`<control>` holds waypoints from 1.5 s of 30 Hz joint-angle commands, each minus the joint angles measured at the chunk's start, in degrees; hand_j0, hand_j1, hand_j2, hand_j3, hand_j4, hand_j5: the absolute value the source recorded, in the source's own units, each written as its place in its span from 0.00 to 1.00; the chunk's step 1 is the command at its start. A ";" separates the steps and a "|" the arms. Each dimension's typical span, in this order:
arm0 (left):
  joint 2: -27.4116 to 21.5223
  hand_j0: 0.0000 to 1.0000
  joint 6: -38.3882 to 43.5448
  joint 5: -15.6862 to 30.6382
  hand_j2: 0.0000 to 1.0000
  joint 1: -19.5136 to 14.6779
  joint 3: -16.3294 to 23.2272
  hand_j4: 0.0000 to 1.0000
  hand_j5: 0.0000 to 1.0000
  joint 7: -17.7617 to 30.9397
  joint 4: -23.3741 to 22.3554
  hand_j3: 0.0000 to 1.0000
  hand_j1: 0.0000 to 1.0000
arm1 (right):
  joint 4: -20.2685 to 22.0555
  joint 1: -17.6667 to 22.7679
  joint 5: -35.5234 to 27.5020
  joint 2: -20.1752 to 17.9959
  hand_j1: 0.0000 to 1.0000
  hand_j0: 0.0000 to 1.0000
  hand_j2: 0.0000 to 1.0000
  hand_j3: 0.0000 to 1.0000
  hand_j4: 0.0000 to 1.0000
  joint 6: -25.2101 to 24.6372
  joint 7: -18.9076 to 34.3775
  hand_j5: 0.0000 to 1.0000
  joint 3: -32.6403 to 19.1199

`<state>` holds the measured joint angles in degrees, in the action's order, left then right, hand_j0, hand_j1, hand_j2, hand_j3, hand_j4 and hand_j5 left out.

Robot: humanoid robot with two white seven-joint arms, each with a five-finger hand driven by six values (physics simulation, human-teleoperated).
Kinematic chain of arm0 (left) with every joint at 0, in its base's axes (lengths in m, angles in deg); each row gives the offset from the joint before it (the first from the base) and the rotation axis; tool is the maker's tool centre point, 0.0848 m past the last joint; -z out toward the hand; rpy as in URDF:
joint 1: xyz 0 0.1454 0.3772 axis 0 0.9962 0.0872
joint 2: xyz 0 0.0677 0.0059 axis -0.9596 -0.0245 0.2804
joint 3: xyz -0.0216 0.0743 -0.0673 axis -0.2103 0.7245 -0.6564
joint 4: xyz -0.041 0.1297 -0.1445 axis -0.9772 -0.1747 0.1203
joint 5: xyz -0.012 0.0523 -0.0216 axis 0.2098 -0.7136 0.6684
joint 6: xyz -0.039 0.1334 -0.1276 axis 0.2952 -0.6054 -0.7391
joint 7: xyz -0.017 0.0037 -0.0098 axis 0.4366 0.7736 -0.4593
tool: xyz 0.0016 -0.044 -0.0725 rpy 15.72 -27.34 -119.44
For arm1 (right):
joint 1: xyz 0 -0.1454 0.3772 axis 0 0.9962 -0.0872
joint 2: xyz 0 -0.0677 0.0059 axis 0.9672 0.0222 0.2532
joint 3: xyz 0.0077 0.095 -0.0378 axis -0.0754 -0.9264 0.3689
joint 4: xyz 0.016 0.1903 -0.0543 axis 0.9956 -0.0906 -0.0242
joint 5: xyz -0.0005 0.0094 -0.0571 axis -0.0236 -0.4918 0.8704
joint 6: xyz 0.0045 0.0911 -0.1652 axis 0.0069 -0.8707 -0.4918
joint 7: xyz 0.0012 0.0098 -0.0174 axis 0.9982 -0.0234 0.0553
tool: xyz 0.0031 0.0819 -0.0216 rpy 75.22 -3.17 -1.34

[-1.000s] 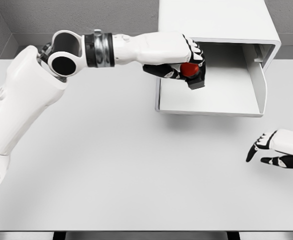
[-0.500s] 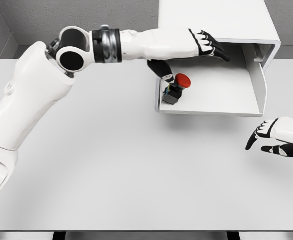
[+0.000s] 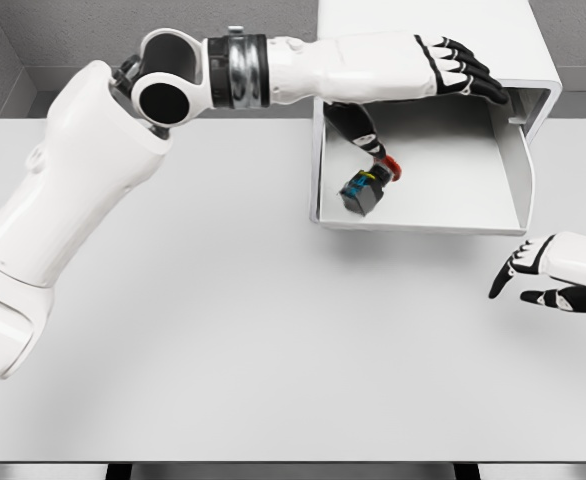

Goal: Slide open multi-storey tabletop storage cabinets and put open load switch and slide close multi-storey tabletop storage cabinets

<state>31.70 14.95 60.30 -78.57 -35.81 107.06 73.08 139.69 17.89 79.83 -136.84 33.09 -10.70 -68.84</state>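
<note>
The load switch, a small dark block with a red cap partly hidden behind the left hand's thumb, lies tipped in the smooth white open drawer. That hand is spread, grasping nothing. The right hand, cut off at the edge, hangs relaxed above the matte table.

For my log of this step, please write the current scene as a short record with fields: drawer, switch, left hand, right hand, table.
drawer: drawer of the white cabinet is pulled out, open
switch: load switch with red button lies tilted inside the drawer, near its left wall
left hand: left hand above the drawer, fingers spread, holding nothing
right hand: right hand at the right edge over the table, holding nothing
table: white table
</note>
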 commanded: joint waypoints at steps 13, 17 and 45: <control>-10.53 1.00 0.17 13.15 1.00 -1.49 -0.68 1.00 1.00 -0.04 15.02 1.00 1.00 | 0.09 0.26 -0.35 -0.07 0.57 0.57 0.57 0.57 0.57 -0.16 -0.02 0.57 0.71; -19.05 1.00 0.17 19.12 1.00 -1.50 -2.96 1.00 1.00 -0.04 21.70 1.00 1.00 | 0.00 0.09 -0.44 -0.07 0.58 0.58 0.58 0.58 0.58 -0.16 -0.02 0.58 0.71; -39.81 1.00 0.17 18.95 1.00 19.33 -3.75 1.00 1.00 -0.04 11.61 1.00 1.00 | -0.09 -3.78 -1.49 0.80 0.64 0.64 0.64 0.64 0.64 -0.16 -0.02 0.64 1.23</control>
<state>-9.06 14.95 79.32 -59.14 -40.51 107.05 85.55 139.58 12.97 78.69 -136.10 33.08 -10.70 -67.89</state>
